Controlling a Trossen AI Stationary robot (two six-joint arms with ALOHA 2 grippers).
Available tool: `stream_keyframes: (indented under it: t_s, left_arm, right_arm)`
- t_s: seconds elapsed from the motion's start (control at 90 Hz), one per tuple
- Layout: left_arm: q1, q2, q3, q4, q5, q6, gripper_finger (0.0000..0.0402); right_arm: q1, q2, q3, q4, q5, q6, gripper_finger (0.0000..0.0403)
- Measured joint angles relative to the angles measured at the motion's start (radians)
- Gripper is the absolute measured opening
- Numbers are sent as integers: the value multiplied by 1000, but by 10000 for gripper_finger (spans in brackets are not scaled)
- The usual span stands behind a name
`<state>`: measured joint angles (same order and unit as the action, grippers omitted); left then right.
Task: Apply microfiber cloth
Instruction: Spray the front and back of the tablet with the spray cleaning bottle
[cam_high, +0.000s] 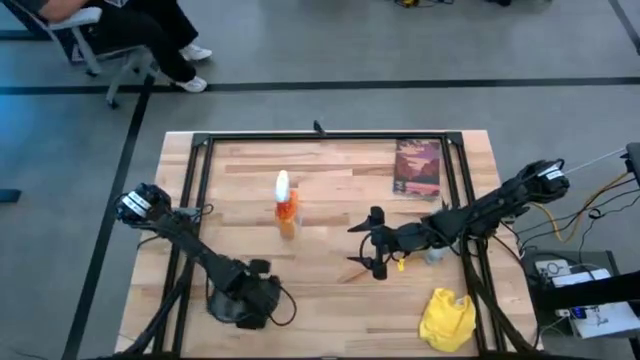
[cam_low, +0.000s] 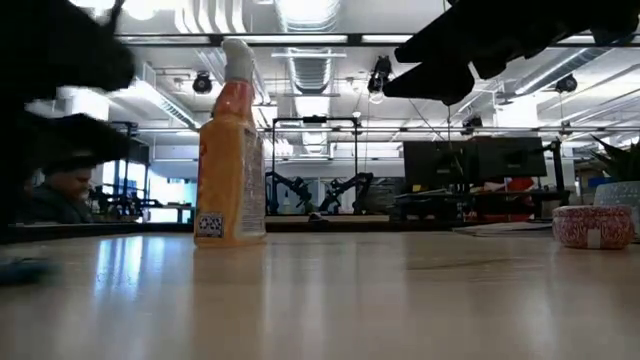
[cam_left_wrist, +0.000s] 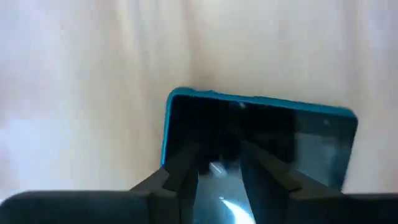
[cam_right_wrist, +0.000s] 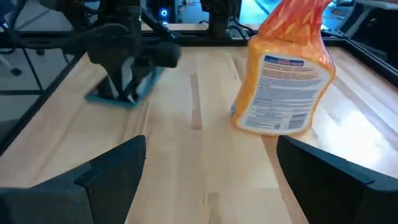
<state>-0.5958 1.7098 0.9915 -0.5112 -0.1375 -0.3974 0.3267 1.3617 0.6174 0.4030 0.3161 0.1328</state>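
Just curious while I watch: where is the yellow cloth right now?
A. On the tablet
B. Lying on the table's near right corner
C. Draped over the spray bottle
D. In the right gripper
B: the microfiber cloth lies crumpled on the table, apart from the open right gripper.

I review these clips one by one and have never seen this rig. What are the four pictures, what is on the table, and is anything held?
Two dark robot arms work at a wooden table. One camera looks straight down, one sits at table height, and one rides on each wrist. The left gripper is down on a blue-edged tablet, its fingers close together over the screen. The right gripper hovers open near the orange spray bottle, holding nothing. The yellow microfiber cloth lies untouched at the table's near right corner. A book lies at the far right.
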Motion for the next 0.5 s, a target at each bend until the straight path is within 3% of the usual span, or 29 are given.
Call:
stream_keyframes:
  t_s: [0.156,0.267,0.5]
  left_arm:
    - [137,1,7,152,-72,188,98]
    - [205,-1,33,170,-67,208,98]
    - [204,-60,73,-65,65,77,98]
  right_arm:
    - [0,1,0,3,0,29,344]
    - [1,22,0,8,0,37,344]
    - [2,209,-1,172,-30,64,344]
